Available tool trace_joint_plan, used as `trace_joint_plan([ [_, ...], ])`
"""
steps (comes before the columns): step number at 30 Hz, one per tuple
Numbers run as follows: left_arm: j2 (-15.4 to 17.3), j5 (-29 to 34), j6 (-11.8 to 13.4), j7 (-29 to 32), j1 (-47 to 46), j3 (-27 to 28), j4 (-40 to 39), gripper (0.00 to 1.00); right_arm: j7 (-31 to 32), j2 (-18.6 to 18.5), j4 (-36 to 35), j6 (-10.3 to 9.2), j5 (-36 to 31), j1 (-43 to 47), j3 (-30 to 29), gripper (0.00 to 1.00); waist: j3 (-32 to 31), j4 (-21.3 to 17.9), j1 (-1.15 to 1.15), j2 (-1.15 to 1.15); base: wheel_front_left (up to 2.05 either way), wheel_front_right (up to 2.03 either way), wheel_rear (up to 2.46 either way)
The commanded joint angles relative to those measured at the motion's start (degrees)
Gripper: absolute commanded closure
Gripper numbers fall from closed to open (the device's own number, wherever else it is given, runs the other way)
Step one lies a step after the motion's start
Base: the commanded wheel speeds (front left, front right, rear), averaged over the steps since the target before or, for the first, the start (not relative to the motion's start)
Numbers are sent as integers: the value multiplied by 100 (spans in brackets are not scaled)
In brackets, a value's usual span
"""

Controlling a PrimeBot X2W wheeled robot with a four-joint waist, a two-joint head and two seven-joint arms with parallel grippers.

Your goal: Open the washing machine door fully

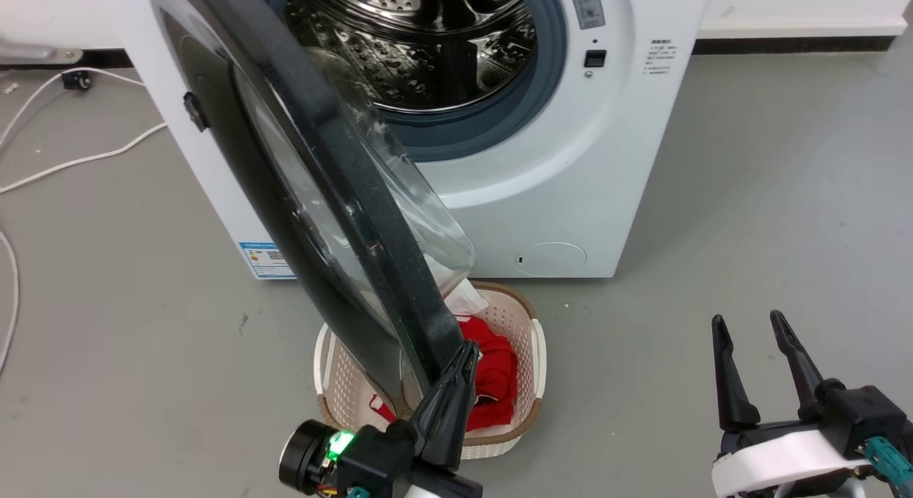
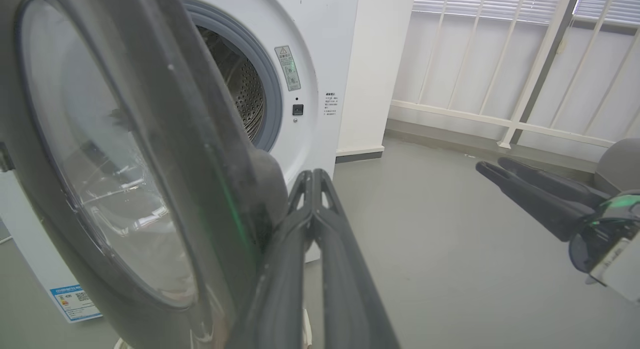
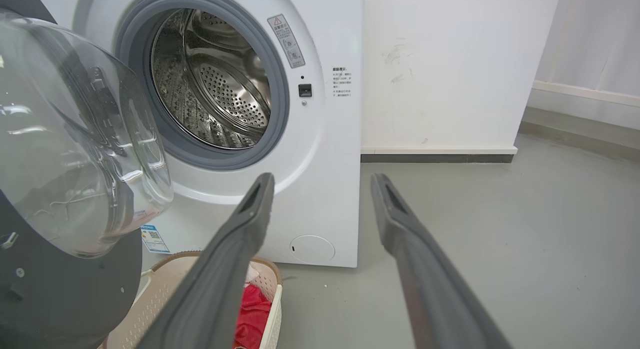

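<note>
The left gripper (image 1: 467,349) has its two dark fingers pressed together with nothing between them. Their tips lie against the lower black rim of the washing machine door (image 1: 371,220), which rises up and away from them. The door stands swung well out from the washing machine (image 1: 570,170), nearly edge-on to the head view, its clear dome bulging toward the machine's open mouth. Under this gripper sits a beige basket (image 1: 524,327) holding a red garment (image 1: 496,369). The left wrist view shows the same closed left gripper (image 2: 313,175) with the door (image 2: 100,164) just to its left, rim seemingly touching the fingers, and the white machine front (image 2: 320,49) beyond the tips. It also shows the outer face of the door, a blue label (image 2: 75,301) low on the machine, and the right gripper (image 2: 492,166) off to the far side. To the right, well apart from the door, the right gripper (image 1: 746,318) hangs over bare grey floor, fingers spread wide and holding nothing. From the right wrist view, the spread right gripper (image 3: 322,179) points at the machine's front (image 3: 325,139). This view gives the inner side of the door (image 3: 65,139), the steel drum (image 3: 215,89) and its grey gasket (image 3: 280,114), and the basket (image 3: 150,294) below the near finger.
</note>
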Motion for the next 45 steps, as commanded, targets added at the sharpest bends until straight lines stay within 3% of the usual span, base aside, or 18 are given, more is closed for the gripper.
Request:
trace_joint_plan([
  [1, 78, -8, 86, 34, 73, 97, -8, 100, 14, 19, -18, -4, 4, 46, 2, 0, -21, 74, 0, 0, 0, 0, 0],
  [19, 365, 9, 540, 127, 738, 331, -386, 100, 126, 17, -174, -4, 11, 337, -125, 0, -246, 1093, 0, 0, 0, 0, 0],
  [31, 490, -417, 757, -123, 845, 1017, -322, 100, 214, 15, -313, -4, -25, 333, -165, 0, -176, 1922, 0, 0, 0, 0, 0],
  [45, 795, -1134, 632, -535, 290, 2309, 564, 100, 278, 15, -373, -4, -28, 186, -145, 0, -4, 1935, 0, 0, 0, 0, 0],
])
